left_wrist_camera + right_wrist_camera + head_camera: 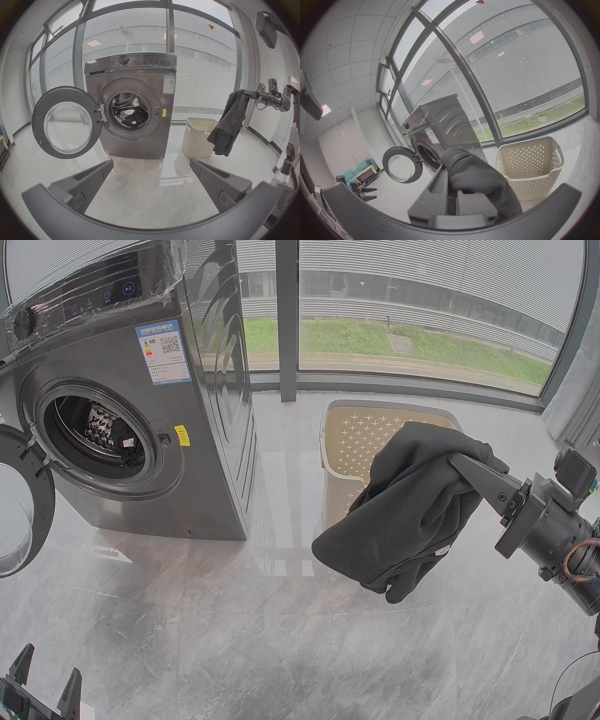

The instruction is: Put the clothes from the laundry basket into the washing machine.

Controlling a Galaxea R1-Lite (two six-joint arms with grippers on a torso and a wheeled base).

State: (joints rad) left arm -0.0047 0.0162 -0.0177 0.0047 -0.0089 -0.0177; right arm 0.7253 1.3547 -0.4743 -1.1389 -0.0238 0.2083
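Seen from the head, the grey floor (281,640) fills the lower half and the window (425,309) runs across 12 to 2 o'clock. The washer (206,427) stands at 10 o'clock with its mouth facing the robot. Its round door (19,502) is swung fully open at 9 o'clock, at the view's edge. The cream basket (359,440) sits on the floor at 1 o'clock, near the washer's right side but apart from it and close under the window.

A dark garment (406,509) hangs at 3 o'clock from centre. It is off the floor and covers the basket's near right part; whether it touches the basket cannot be told. The right gripper (459,462), at 3 o'clock, is clamped on the garment's top fold, and the cloth drapes down and to the left from there.

The left gripper (50,662) sits low at 7 o'clock with its fingers spread wide and nothing between them. It is well apart from the washer. Dark clothes (128,449) lie inside the drum.
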